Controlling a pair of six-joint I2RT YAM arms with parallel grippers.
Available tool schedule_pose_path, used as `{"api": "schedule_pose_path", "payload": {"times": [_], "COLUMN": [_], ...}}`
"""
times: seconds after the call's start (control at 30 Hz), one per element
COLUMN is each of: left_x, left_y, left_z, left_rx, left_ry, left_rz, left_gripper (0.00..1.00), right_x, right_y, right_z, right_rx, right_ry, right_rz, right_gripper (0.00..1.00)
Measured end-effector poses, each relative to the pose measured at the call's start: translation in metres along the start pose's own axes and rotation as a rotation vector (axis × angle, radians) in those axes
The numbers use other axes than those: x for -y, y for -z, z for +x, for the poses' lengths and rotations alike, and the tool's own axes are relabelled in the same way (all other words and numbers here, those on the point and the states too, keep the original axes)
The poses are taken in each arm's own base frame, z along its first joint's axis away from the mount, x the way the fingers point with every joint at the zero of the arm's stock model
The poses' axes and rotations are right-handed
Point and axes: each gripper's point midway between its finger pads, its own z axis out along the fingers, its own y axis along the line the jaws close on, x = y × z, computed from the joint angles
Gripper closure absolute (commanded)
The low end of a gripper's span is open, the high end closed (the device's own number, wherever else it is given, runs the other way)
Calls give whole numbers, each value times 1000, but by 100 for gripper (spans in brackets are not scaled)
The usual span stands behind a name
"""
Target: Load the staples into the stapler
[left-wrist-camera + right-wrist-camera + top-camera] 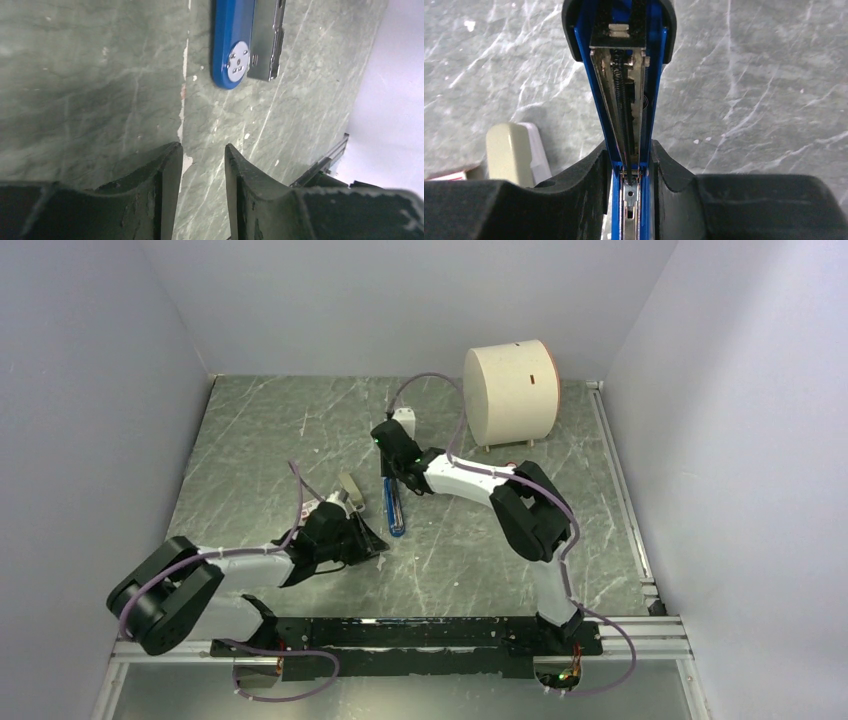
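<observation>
The slim blue stapler lies lengthwise mid-table. My right gripper is shut on its far end. In the right wrist view the stapler stands open between the fingers, with its metal channel and spring bare. A chunky beige block lies left of the stapler, close to the left arm. My left gripper is open with nothing in it, a little short of the stapler's near end. The left wrist view shows that end, blue with a round silver plate, beyond the gripper.
A big beige cylinder stands at the back right. A small white piece behind the right gripper is part of the arm. White walls close in the left, back and right sides. A metal rail runs along the right edge.
</observation>
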Motion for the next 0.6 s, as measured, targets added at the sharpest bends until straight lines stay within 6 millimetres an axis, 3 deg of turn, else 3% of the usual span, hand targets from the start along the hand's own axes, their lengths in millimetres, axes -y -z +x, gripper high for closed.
{"api": "schedule_pose_path", "payload": {"times": [0.23, 0.4, 0.6], "left_x": [-10, -5, -10], "left_y": [14, 26, 37], "left_z": [-15, -33, -45], "left_rx": [69, 133, 184], "left_ry": [-55, -104, -135], "left_rz": [-100, -141, -196], "left_gripper": [56, 55, 51], "right_x": [6, 12, 11], "right_y": [-19, -30, -34], "right_z": [-12, -13, -17], "right_rx": [10, 2, -4], "right_ry": [81, 124, 152], "right_rz": [146, 207, 224], "right_gripper": [74, 71, 58]}}
